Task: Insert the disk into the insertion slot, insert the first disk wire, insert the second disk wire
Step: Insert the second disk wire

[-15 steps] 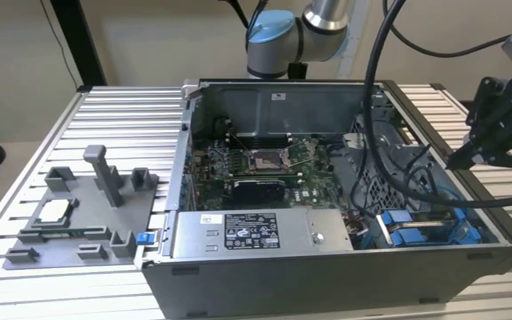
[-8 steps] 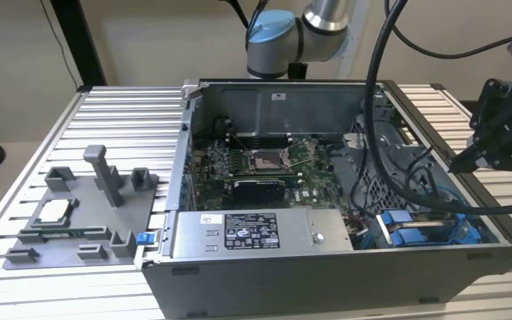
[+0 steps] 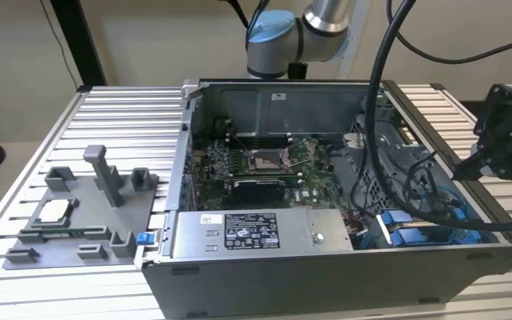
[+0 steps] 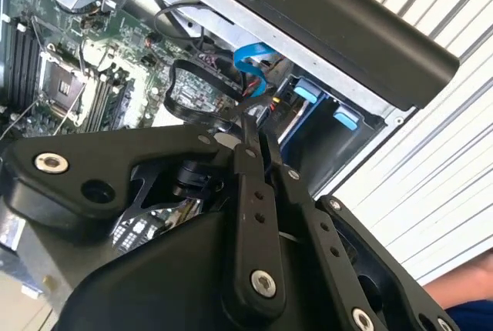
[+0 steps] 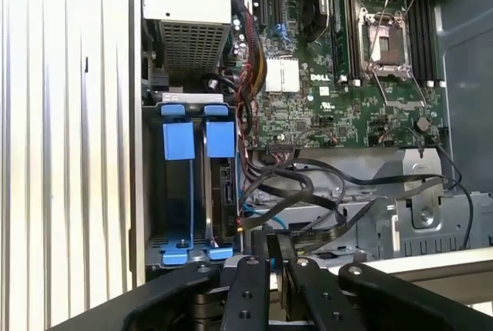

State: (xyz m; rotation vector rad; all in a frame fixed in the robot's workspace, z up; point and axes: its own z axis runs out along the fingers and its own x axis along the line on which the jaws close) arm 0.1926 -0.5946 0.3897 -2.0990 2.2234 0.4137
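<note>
Disk (image 5: 220, 142) in bay (image 5: 152, 192) beside power supply (image 5: 189, 8)

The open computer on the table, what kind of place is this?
Probably a robotics lab bench: an open computer case on a ribbed metal table, a robot arm behind it, a grey fixture beside it.

**rigwatcher:** What colours have we got in there?

**benchguy:** The claw (image 5: 275, 242) is all black. Just ahead of it are two bright blue frames (image 5: 178, 140), with black cables (image 5: 331, 227) right by the tip. The motherboard (image 5: 323, 108) further out is green.

**rigwatcher:** And the table?

**benchguy:** The table (image 5: 62, 115) is silver with ribbed stripes. The power supply box (image 3: 251, 230) is grey with a white label.
</note>
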